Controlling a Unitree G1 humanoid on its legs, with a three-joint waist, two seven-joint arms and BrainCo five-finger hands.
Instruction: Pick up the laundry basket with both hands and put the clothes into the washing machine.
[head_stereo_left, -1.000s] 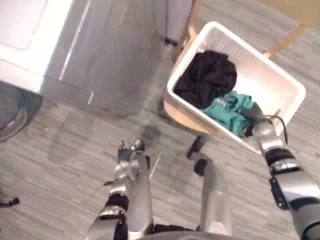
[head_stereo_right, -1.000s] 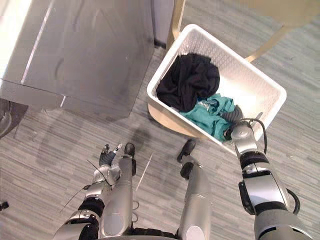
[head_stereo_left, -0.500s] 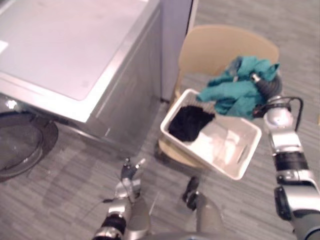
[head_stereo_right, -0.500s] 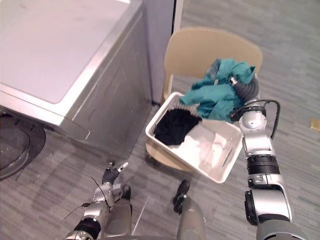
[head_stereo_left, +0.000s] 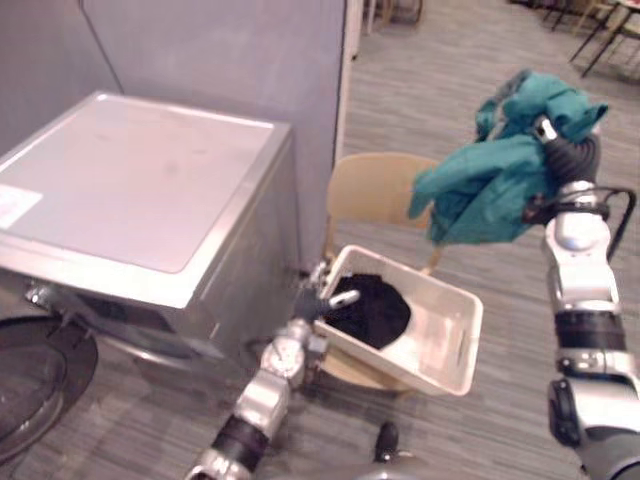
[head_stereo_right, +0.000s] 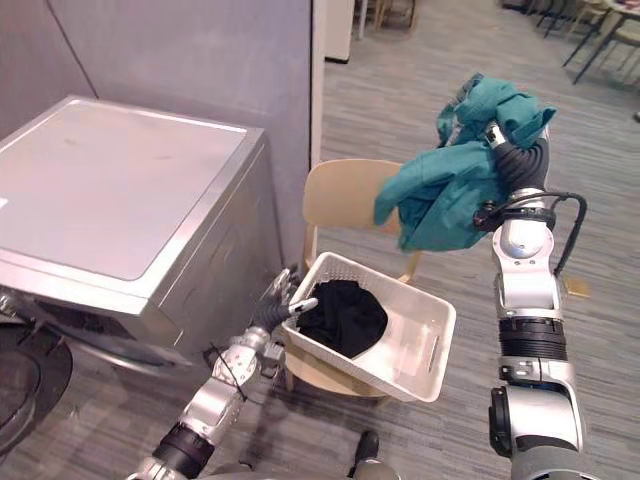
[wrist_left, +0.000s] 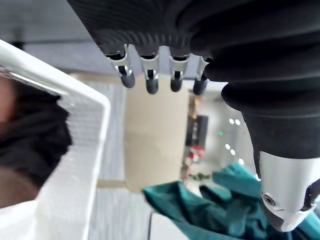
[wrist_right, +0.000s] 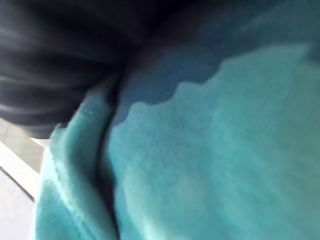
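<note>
A white laundry basket (head_stereo_right: 404, 384) rests on a beige chair (head_stereo_right: 343, 195) beside the washing machine (head_stereo_left: 140, 200). A black garment (head_stereo_right: 341, 316) lies in its left half. My right hand (head_stereo_right: 517, 150) is raised high above the basket, shut on a teal garment (head_stereo_right: 440, 195) that hangs from it; the cloth (wrist_right: 210, 150) lies right against the right wrist camera. My left hand (head_stereo_left: 316, 300) is open, its fingers (wrist_left: 150, 82) straight, close by the basket's left corner (wrist_left: 75, 165). Whether it touches the rim I cannot tell.
The washer's grey flat top is at the left, its round dark door (head_stereo_left: 30, 380) low at the far left. A grey wall panel (head_stereo_left: 250, 60) stands behind the chair. Wood-look floor stretches to the right, with chair legs (head_stereo_left: 600, 30) far back.
The camera has tilted up. My right hand has lifted the teal garment out of the basket to well above it. My left hand has risen to the basket's left corner.
</note>
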